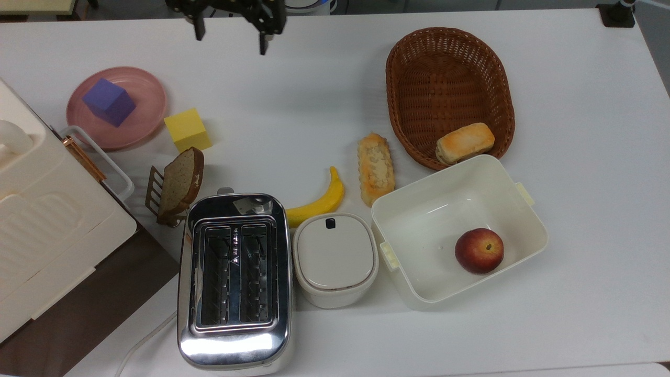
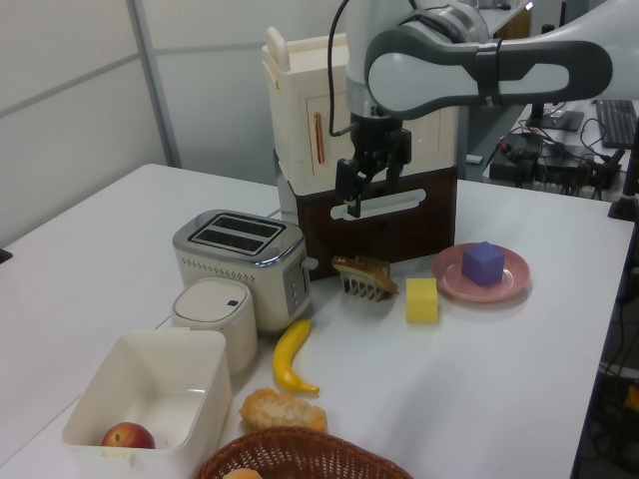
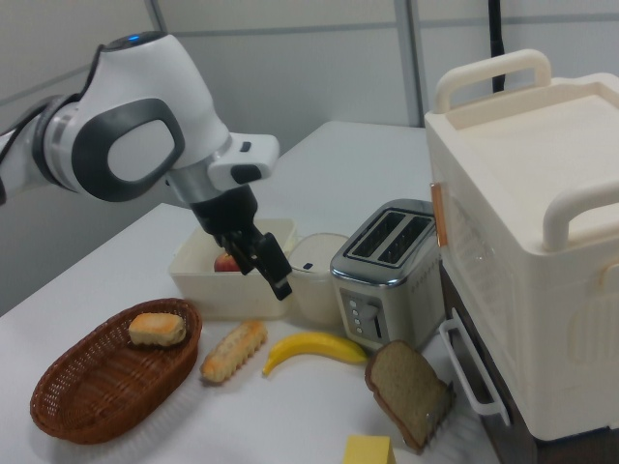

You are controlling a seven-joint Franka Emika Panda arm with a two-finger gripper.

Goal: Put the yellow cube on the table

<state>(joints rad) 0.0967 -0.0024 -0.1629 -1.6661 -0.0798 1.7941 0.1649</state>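
The yellow cube rests on the white table, just to the top view's right of the pink plate that holds a purple cube. The left view shows the yellow cube beside the plate; at the bottom edge of the right view the yellow cube is partly cut off. My gripper hangs open and empty high above the table's far edge, well clear of the cube. The gripper hovers in front of the cream box, and in the right view the gripper points downward.
A bread slice in a rack stands near the cube, with a chrome toaster beyond it. A banana, a pastry, a lidded pot, a white bin with an apple, and a wicker basket lie to the right. A cream box fills the left.
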